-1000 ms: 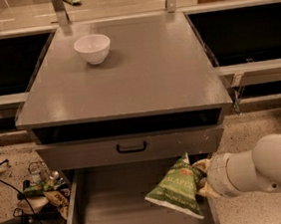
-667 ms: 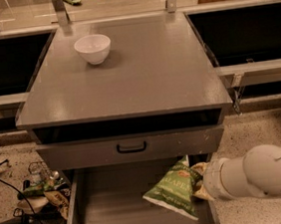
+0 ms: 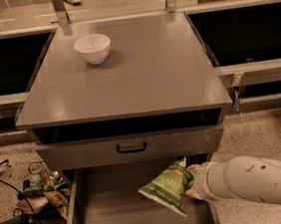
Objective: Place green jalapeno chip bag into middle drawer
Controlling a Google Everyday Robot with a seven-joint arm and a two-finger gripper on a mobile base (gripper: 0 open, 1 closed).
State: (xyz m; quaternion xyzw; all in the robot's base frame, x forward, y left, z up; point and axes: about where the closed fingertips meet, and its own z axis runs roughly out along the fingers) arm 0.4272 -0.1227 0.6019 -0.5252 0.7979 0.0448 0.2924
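While the middle drawer (image 3: 116, 214) is standing pulled out beneath the closed drawer front (image 3: 85, 153), the green jalapeno chip bag (image 3: 166, 187) is being held tilted over its right side by the gripper (image 3: 190, 185), whose fingers are being pressed shut on the bag's right edge. A white bowl (image 3: 92, 48) is being carried by the tabletop (image 3: 147, 78).

Gripper (image 3: 192, 187) over right side of middle drawer (image 3: 116, 211), partly hidden behind green jalapeno chip bag (image 3: 166, 187). Drawer's near end cut off at bottom edge. Arm (image 3: 258, 181) cropped at right. Floor clutter (image 3: 43, 190) left, unidentifiable.
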